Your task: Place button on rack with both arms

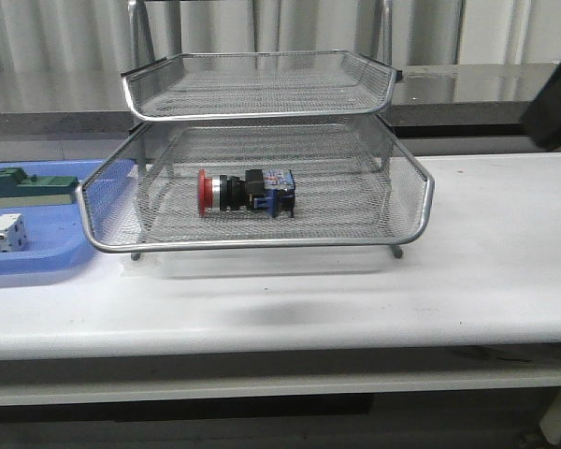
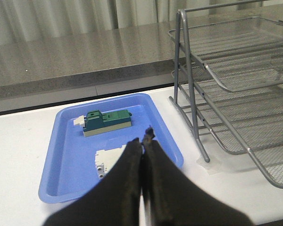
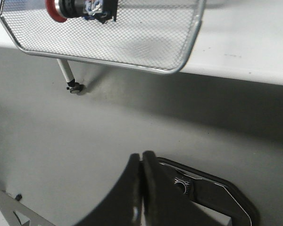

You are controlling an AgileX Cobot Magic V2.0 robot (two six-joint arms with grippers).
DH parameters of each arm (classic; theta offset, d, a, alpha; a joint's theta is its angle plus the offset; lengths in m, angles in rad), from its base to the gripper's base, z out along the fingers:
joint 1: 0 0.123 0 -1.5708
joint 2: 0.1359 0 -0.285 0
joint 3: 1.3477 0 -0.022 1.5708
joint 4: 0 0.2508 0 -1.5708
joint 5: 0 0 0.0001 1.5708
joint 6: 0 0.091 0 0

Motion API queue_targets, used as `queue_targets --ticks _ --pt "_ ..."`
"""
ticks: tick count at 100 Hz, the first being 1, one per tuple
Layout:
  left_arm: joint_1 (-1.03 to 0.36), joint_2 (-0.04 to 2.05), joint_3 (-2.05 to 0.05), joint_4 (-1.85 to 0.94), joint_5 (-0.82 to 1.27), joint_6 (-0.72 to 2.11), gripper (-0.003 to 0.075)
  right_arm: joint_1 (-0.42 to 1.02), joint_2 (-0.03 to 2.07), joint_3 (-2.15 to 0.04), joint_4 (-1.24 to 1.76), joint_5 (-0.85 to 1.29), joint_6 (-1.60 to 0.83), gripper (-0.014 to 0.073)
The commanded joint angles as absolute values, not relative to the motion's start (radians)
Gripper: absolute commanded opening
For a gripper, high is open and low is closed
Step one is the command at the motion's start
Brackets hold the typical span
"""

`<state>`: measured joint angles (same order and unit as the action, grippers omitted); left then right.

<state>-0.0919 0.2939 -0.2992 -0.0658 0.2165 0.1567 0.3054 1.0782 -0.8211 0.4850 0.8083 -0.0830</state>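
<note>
Nearest the cameras, both pincers are seen pressed together with nothing between the fingers: the left gripper (image 2: 142,147) is held closed above the near edge of the blue tray (image 2: 61,155), and the right gripper (image 3: 141,162) is closed over the floor off the table's front edge, in front of the rack. Neither gripper is touching the button. Beyond the left gripper, a white block (image 2: 106,160) and a green block (image 2: 106,121) are lying in the blue tray, which sits just beside the rack on its left. The rack (image 1: 262,245) is standing on the table, and 2 of its mesh tiers are shown in the front view. The button (image 1: 246,192) is lying on its side in the lower of these 2 tiers, near the middle, with its long axis parallel to the rack's front rim, the red cap toward the blue tray and the blue rear block away from it. The button lies ahead of both grippers, inside the rack; which arm is nearer cannot be told. The placing is not judged done, so handling of the button still appears to be left.
</note>
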Motion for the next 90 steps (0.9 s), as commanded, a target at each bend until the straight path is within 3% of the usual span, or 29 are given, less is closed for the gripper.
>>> queue_targets --ticks 1,48,90 --pt "-0.089 0.298 -0.326 -0.077 0.129 0.146 -0.0021 0.362 1.124 -0.846 0.526 0.717 -0.101 -0.0070" --pt "-0.089 0.298 -0.326 -0.077 0.129 0.146 -0.0021 0.633 1.418 -0.848 0.596 0.449 -0.100 -0.0069" --pt "-0.089 0.298 -0.326 -0.077 0.129 0.146 -0.0021 0.717 1.585 -0.870 0.605 0.283 -0.101 -0.0069"
